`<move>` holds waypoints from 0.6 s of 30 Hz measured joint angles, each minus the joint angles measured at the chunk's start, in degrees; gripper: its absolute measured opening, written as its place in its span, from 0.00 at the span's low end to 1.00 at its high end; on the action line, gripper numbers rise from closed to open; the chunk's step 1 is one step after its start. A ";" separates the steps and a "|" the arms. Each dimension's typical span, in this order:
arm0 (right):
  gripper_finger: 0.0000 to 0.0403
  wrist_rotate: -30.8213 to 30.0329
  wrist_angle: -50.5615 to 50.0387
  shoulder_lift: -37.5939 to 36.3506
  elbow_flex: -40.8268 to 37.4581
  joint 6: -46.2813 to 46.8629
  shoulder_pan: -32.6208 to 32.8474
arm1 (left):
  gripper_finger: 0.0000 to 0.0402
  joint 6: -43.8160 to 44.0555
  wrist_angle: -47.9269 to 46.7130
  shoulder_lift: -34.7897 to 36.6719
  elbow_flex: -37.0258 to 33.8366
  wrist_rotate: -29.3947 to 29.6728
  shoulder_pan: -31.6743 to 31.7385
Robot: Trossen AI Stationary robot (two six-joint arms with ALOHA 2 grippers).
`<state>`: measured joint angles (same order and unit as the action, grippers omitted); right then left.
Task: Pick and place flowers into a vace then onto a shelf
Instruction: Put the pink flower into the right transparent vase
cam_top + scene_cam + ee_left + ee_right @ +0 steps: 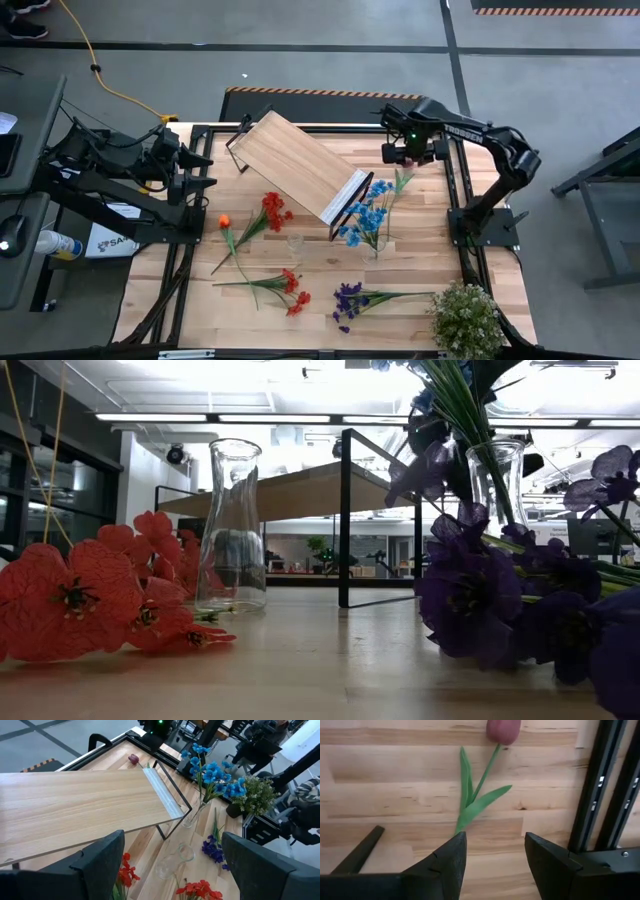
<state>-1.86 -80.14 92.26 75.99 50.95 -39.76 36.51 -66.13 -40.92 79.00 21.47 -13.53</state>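
Observation:
A dark red tulip [480,785] lies flat on the table near its far right corner, its head [503,730] pointing away from my right gripper [495,855]. That gripper points down, open, above the tulip with nothing between its fingers. Blue flowers [368,212] stand in a glass vase [495,480] beside the shelf [300,165]. A second, empty vase [294,243] stands upright near the table's middle. Red flowers [272,210], an orange tulip [224,222], another red stem [290,285] and purple flowers [350,300] lie on the table. My left gripper [172,865] waits open at the left.
The shelf stands slanted across the table's far middle on its black frame ends [345,205]. A bushy pale plant [465,318] sits at the near right corner. Black frame rails [602,785] run close beside my right gripper. Bare wood lies between the shelf and the flowers lying nearer the front.

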 joint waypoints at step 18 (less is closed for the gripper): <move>0.48 4.80 14.93 -25.23 -23.91 10.87 0.08 | 0.91 0.00 0.02 -0.27 0.00 0.00 -0.01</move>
<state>2.94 -65.21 67.03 52.09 61.81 -39.68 36.51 -66.11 -41.19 79.00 21.47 -13.54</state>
